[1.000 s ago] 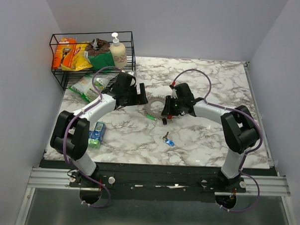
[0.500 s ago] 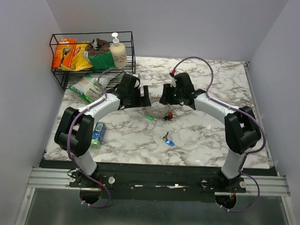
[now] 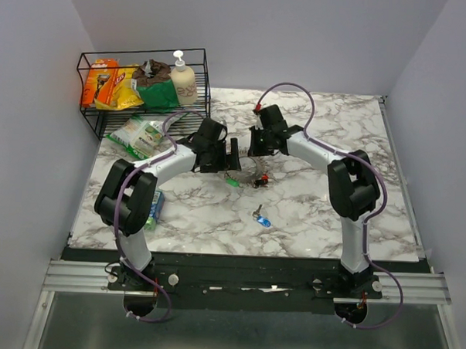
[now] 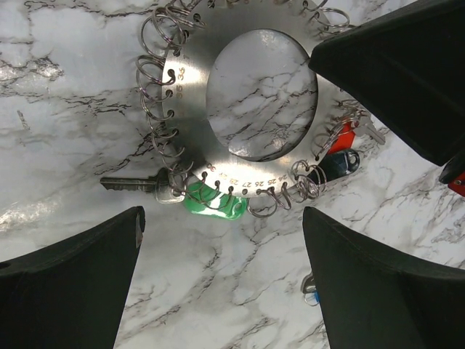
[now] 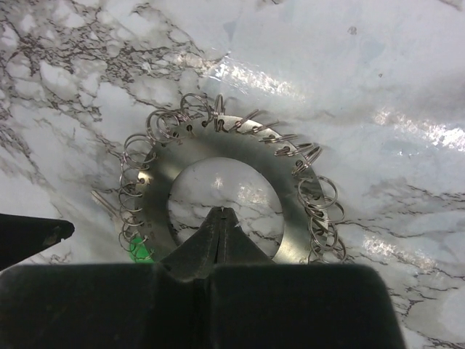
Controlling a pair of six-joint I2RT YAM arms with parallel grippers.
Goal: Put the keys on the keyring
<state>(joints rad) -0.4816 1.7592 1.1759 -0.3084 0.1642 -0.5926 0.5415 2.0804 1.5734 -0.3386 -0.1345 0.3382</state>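
Note:
The keyring is a flat silvery disc with an open centre and many split rings round its rim. It lies on the marble. A green-headed key, a red one and a black one hang on its near rim. A blue key lies loose nearer the arms. My left gripper is open and empty, just short of the green key. My right gripper is shut on nothing, its tip over the ring's open centre. In the top view both grippers cover only part of the ring.
A black wire basket with a soap bottle and snack packets stands at the back left. A green packet lies in front of it. A blue packet lies by the left arm. The right arm's cable loops above the table.
The right gripper has moved back and left until it is over the ring. The left gripper has moved right, up to the ring. The black key has moved back, up to the ring; the blue key has not moved.

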